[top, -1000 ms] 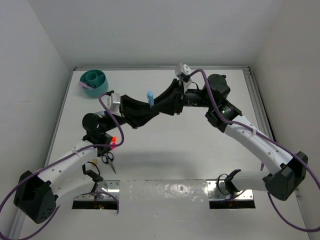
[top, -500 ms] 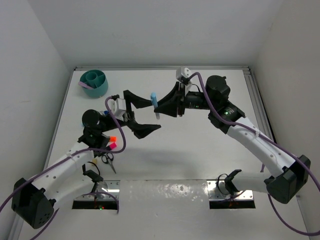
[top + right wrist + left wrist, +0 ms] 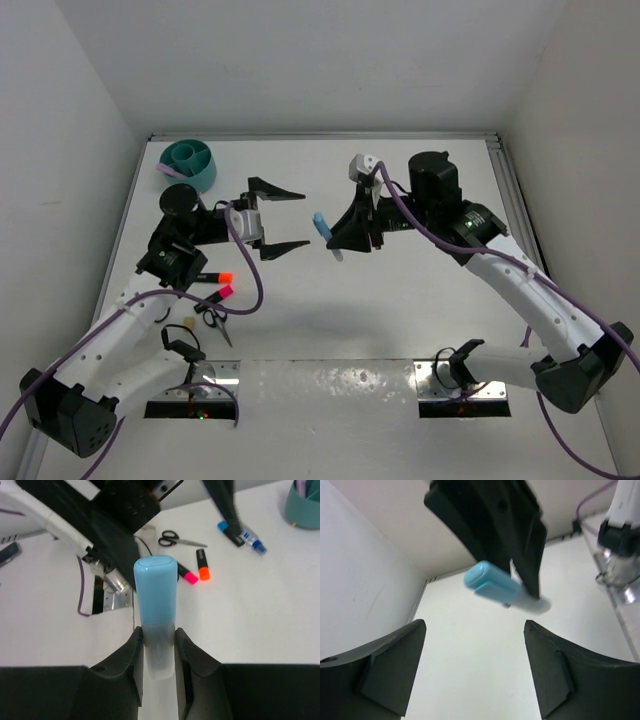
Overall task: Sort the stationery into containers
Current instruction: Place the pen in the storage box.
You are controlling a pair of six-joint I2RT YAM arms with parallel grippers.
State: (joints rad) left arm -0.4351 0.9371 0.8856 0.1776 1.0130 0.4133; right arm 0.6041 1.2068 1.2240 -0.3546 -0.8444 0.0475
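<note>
A light-blue marker [image 3: 324, 228] hangs in mid-air over the middle of the table, with my right gripper [image 3: 336, 240] shut on its pale lower end. In the right wrist view the marker [image 3: 156, 600] stands straight up between the fingers [image 3: 131, 655]. My left gripper [image 3: 300, 220] is open and empty, a short way left of the marker and facing it. From the left wrist the marker [image 3: 502, 587] shows beyond the wide-open gripper [image 3: 474, 630]. The teal cup [image 3: 190, 163] stands at the far left corner with a pink item in it.
An orange-and-black marker [image 3: 215, 277], a pink-and-black marker [image 3: 220, 292] and black-handled scissors [image 3: 216, 318] lie near the left arm. The right wrist view also shows small blue items [image 3: 245, 535] near the cup [image 3: 302, 505]. White walls enclose the table.
My left gripper, shut on the marker together with the right one a second ago, has opened and let go. The right gripper kept the marker and shifted slightly nearer.
</note>
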